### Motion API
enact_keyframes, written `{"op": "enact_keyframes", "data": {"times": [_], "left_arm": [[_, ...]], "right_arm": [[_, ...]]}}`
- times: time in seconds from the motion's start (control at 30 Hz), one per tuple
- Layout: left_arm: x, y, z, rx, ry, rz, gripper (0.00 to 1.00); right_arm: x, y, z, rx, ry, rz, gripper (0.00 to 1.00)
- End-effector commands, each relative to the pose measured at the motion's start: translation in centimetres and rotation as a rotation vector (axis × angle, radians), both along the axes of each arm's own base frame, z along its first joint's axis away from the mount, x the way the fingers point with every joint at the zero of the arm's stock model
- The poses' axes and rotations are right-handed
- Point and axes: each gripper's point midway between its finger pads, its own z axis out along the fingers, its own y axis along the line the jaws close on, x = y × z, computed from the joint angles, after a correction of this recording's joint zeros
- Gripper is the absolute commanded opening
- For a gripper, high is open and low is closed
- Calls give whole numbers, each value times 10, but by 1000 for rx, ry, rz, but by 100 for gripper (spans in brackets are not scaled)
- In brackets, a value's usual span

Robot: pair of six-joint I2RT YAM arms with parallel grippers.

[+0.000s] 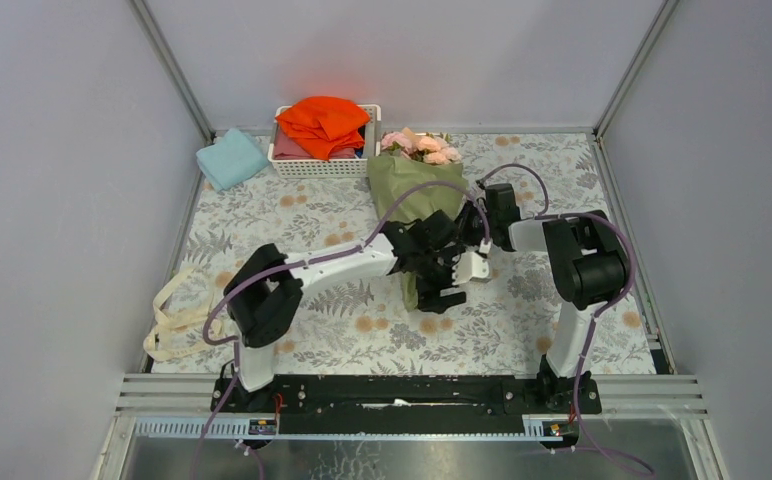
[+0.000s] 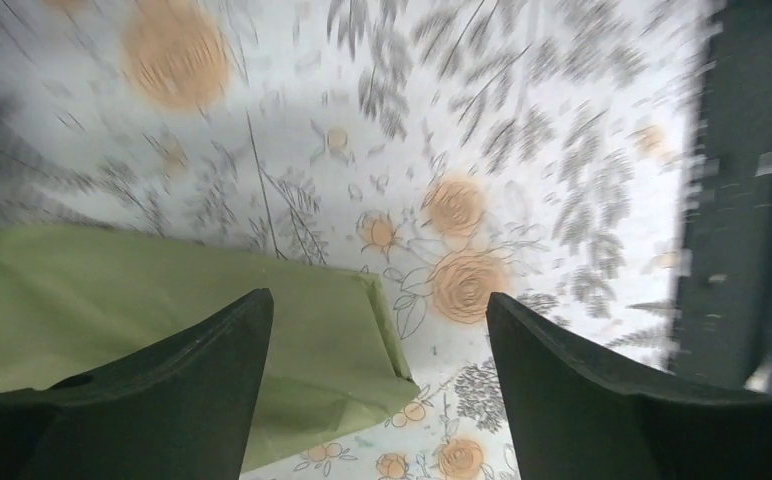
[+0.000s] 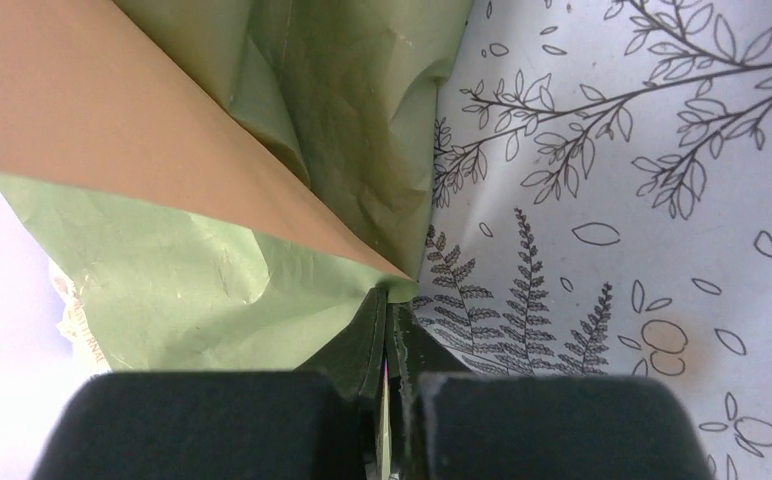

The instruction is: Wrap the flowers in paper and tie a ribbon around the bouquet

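The bouquet (image 1: 414, 185) lies on the flower-printed bench (image 1: 292, 215) a little above the middle of the top view. Its wide end points to the back wall and its narrow end toward the arms. The pink flowers (image 1: 422, 146) crowd out of the wide end, just beside the right corner of a white basket (image 1: 324, 167). The olive-green paper (image 3: 212, 270) is wrapped round the stems as a cone. In the right wrist view its peach inner face shows as a broad triangle in the upper left, above creased green folds. The right hand (image 3: 390, 335) is closed tight on a lower edge of that paper, with a thin green strip pinched between its two dark fingers at the bottom centre of the view. The left hand (image 2: 377, 300) hangs over the narrow tail of the cone with its fingers (image 2: 192, 400) spread wide and nothing clamped between them. The squared green end of the paper lies flat on the bench below and slightly left of the gap. In the top view both arms meet over the lower half of the cone, hiding it. The cream ribbon (image 1: 167, 320) lies in loose loops at the left edge of the bench, well apart from the bouquet. An orange cloth (image 1: 322, 120) is heaped in the basket, and a light-blue cloth (image 1: 230, 158) lies folded just left of it.
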Motion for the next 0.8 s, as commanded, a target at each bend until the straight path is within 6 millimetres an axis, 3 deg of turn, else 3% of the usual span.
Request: {"op": "enact_keyframes", "data": {"times": [0.0,0.07,0.13,0.2,0.27,0.33,0.5,0.67,0.77], "left_arm": [[-29,-6,89,-112,122,-129,86],[-20,-5,106,-156,142,-111,86],[8,-3,105,-193,116,-20,80],[47,4,82,-160,23,133,55],[73,14,52,-92,-99,212,28],[82,23,27,-51,-153,235,23],[63,32,-12,-18,-164,189,28],[33,41,-36,18,-120,127,31],[20,49,-46,38,-95,99,33]], "right_arm": [[17,-4,0,-20,-46,-11,0],[16,-5,0,-24,-43,-8,0],[14,-5,0,-23,-41,-3,0],[12,-4,0,-20,-38,5,0],[12,-3,1,-19,-34,13,0],[12,-3,3,-21,-35,19,0],[14,-3,14,-32,-55,35,0],[15,-3,29,-42,-75,58,1],[11,-5,40,-63,-76,73,11]]}}
